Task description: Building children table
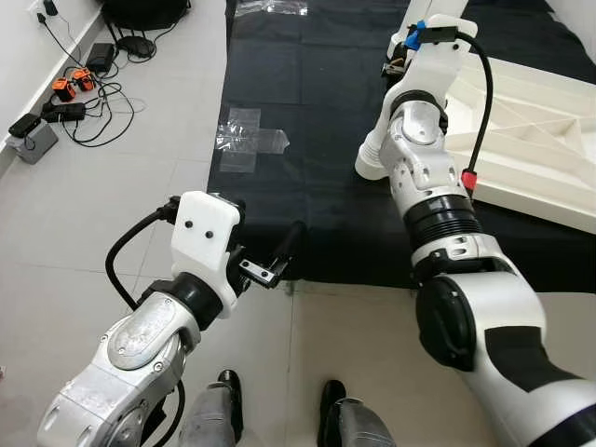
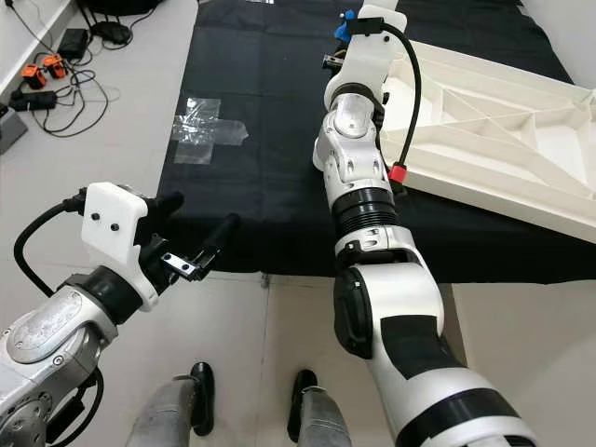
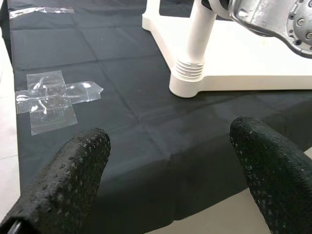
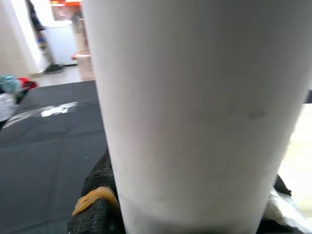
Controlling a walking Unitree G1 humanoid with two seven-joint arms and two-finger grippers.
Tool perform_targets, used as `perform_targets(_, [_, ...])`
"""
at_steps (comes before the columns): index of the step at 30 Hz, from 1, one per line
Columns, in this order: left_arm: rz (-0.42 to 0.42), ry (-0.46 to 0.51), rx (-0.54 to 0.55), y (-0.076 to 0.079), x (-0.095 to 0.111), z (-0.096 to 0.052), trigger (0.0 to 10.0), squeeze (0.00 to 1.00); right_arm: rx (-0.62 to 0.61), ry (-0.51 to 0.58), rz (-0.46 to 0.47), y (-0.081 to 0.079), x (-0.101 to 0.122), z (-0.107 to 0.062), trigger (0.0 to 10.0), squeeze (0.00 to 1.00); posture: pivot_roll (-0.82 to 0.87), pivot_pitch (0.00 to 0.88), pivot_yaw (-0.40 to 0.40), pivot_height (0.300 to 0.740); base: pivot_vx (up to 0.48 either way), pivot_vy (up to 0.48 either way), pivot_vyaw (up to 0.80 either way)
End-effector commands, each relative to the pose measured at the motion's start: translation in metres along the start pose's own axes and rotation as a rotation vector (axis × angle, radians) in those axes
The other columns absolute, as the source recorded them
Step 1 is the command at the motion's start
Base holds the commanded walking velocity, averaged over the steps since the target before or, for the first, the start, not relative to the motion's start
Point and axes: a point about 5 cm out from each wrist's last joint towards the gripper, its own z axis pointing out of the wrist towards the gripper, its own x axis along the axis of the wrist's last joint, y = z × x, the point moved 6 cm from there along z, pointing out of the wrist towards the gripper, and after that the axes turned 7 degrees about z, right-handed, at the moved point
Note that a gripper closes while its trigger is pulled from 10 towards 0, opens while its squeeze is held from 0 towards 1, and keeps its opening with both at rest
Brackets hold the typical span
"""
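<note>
While the right hand (image 4: 195, 214) clamps a white leg (image 4: 195, 112) (wrist view), the left hand (image 1: 279, 256) hovers wide apart over the near mat (image 1: 307, 112) edge, tabletop (image 1: 531, 140) upturned far right.

1. Tabletop (image 2: 503, 130): white plastic, lying upside down on a black mat (image 2: 270, 112), ribbed underside facing up, raised rim all round.
2. Leg (image 3: 197, 44): white cylindrical tube, standing upright in the threaded corner socket (image 3: 187, 73) of the tabletop.
3. Right wrist view: leg (image 4: 195, 112) close up, smooth white, black fingers either side of it.
</note>
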Motion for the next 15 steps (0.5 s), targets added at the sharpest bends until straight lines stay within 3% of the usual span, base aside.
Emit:
perform_targets(1, [-0.002,-0.005,-0.007,0.002,-0.002,0.000,10.0,0.00,-0.126,-0.189,-0.018,0.022,-0.056,-0.012,10.0,0.00,0.12,0.321,-0.064,0.740,0.000,0.000,0.00])
perform_targets(5, [-0.003,-0.003,-0.006,0.001,-0.002,0.000,10.0,0.00,-0.170,-0.200,-0.027,0.017,-0.059,-0.017,10.0,0.00,0.12,0.321,-0.064,0.740,0.000,0.000,0.00])
perform_targets(15, [-0.005,0.009,-0.003,0.005,0.001,0.003,10.0,0.00,-0.448,-0.194,-0.012,0.015,-0.061,-0.040,10.0,0.00,0.12,0.322,-0.086,0.740,0.000,0.000,0.00])
